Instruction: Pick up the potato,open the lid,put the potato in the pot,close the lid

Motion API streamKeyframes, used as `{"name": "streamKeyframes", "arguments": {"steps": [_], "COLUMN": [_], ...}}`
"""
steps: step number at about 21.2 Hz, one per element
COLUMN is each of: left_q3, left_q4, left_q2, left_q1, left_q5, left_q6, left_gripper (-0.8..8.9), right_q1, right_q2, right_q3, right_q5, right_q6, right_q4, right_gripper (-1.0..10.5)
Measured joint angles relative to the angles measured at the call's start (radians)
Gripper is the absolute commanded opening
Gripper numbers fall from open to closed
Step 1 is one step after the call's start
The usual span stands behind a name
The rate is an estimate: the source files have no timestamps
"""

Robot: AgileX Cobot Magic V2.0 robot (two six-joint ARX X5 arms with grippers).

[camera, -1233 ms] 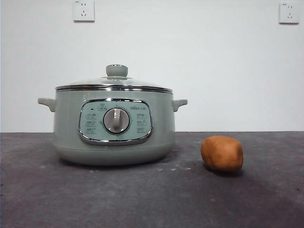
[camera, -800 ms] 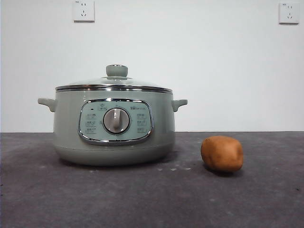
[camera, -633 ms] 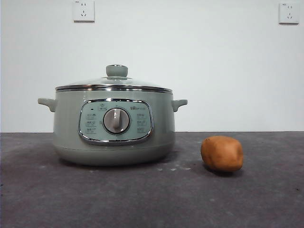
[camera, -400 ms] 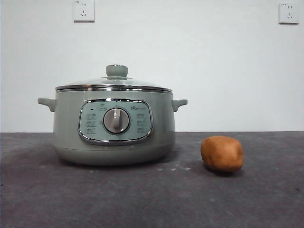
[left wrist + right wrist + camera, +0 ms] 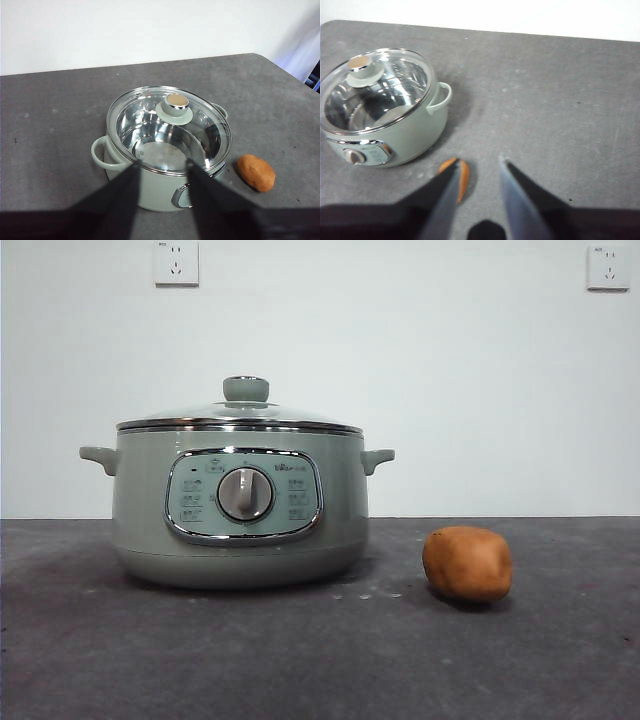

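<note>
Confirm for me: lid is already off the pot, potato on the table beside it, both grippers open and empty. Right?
Not quite. The lid is still seated on the pot, as the left wrist view shows. The rest holds: the potato lies on the table beside it, and the left gripper and right gripper are open and empty.
</note>
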Motion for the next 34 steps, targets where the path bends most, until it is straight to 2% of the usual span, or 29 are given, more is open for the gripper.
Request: {"name": "streamKeyframes", "arguments": {"steps": [1,2,22,27,34], "left_q3": [0.000,0.002,0.083,0.083,0.083], "left_q4": [0.000,-0.003,-0.049,-0.050,-0.050], "left_q2": [0.000,0.000,0.049,0.076,0.086], "left_q1": [0.000,0.000,-0.011,-0.011,-0.011], "left_q5": [0.000,0.000,0.000,0.000,0.000], "left_q6": [0.000,0.000,0.007,0.007,0.007], "left_gripper": [6.60,6.61,6.60,6.60,6.60], "right_q1": [0.000,0.000,0.010,0.097,0.241], "right_q2": [0.000,0.000,0.101,0.281,0.616], "right_q3": [0.000,0.000,0.005,0.006,0.006], "right_q5": [-0.001,-0.003,-0.056,-0.046,0.066], "right_q6": [0.001,0.002,0.049,0.055,0.071], "right_q4": [0.000,0.000,-0.018,-0.011,0.100], "right_gripper": [6.8,7.0,6.9,6.9,6.9]}}
